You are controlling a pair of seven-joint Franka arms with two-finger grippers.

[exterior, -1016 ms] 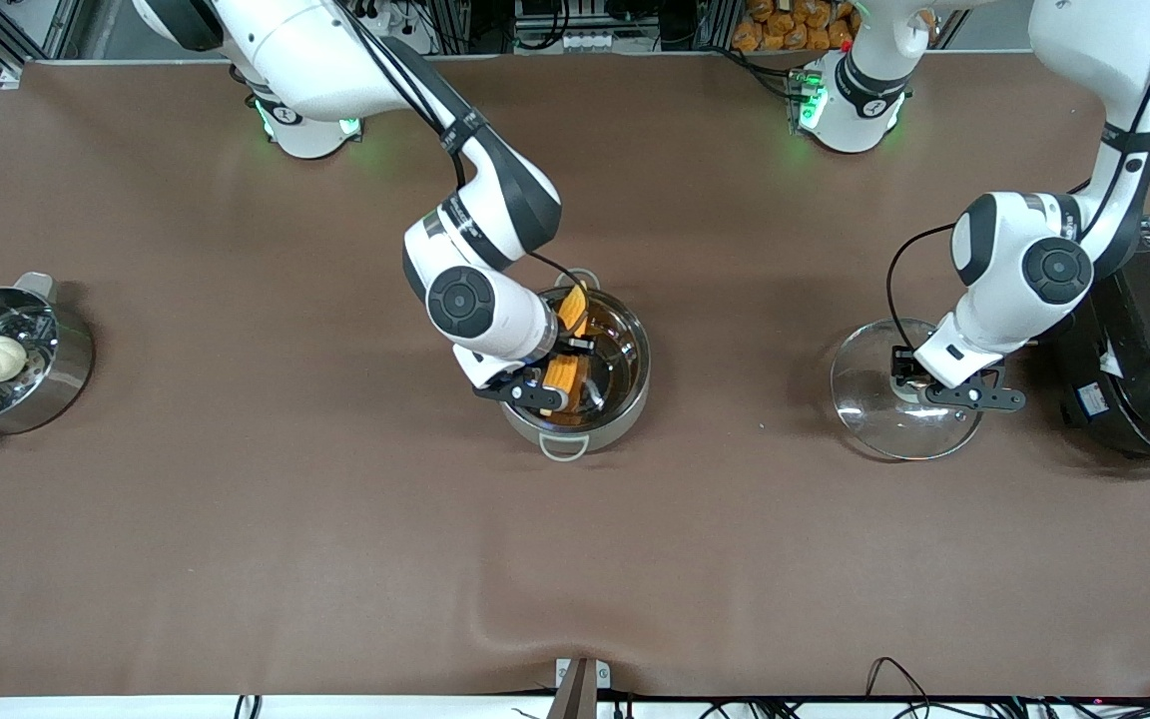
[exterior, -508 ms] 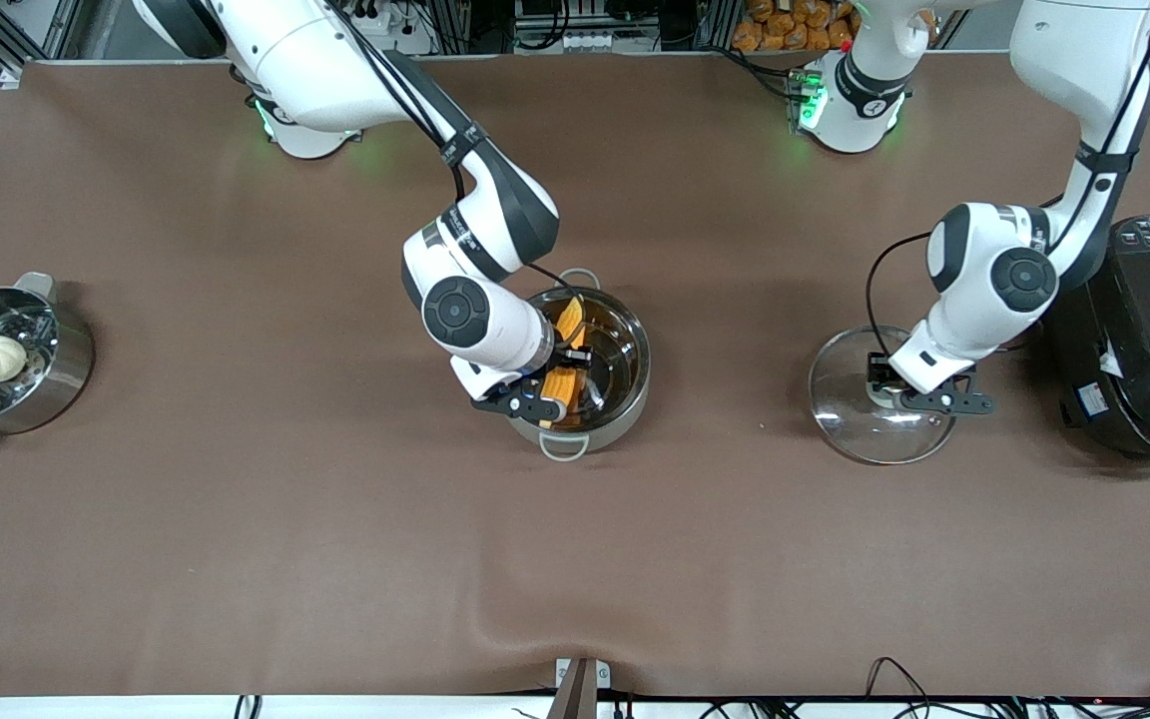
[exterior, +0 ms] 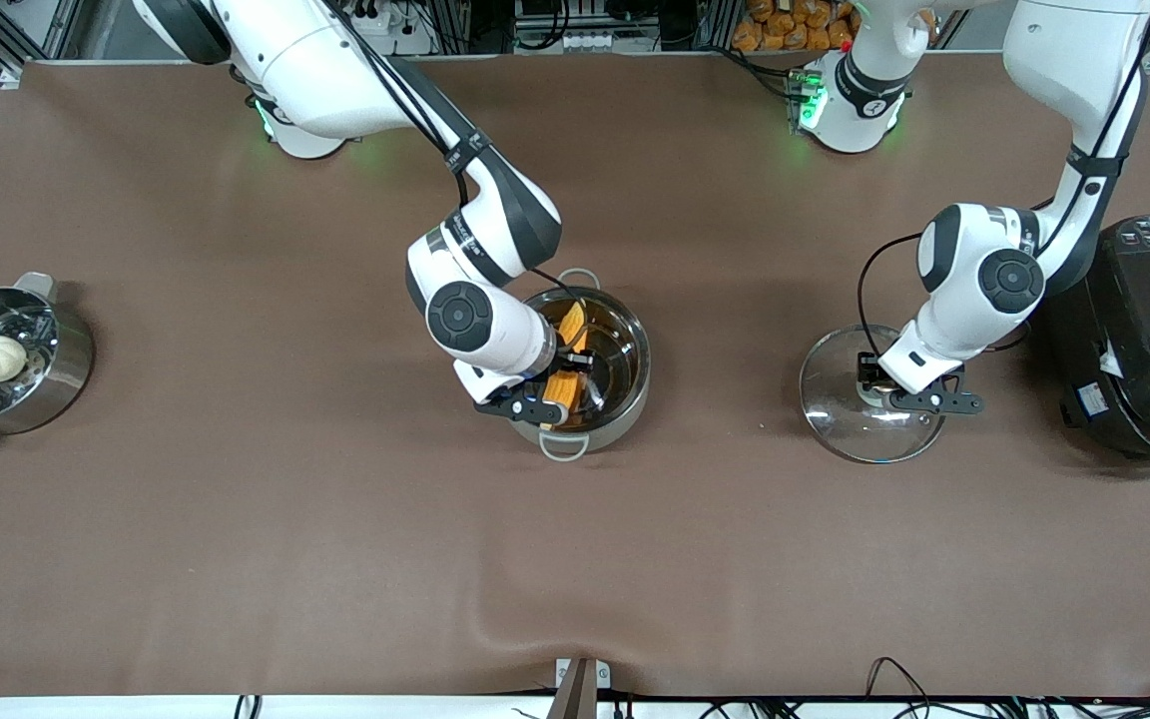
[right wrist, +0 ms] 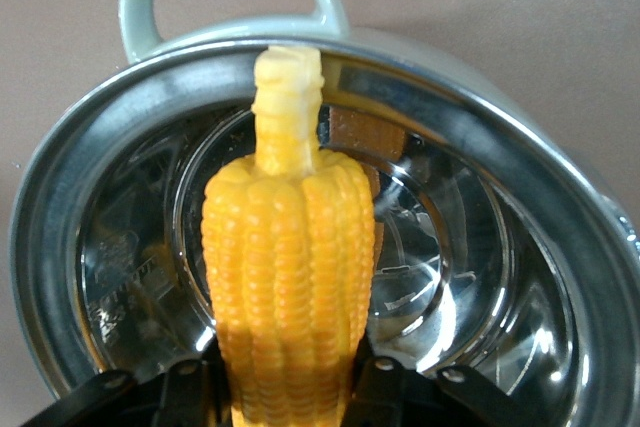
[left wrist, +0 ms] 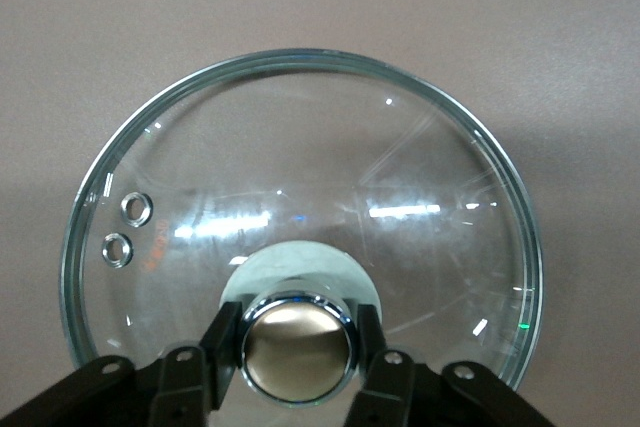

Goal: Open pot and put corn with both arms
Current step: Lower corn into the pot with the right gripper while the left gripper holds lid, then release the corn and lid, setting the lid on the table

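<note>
Brown table [exterior: 236, 519], yellow-orange corn [right wrist: 288, 277], shiny pot [exterior: 625, 404]

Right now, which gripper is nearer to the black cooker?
Left. The left gripper, shut on the knob of the glass lid, is beside the black cooker. The right gripper holds the corn inside the pot, mid-table.

Both arms [exterior: 480, 320] are glossy white with black joint sections, black cables and green-lit bases.
</note>
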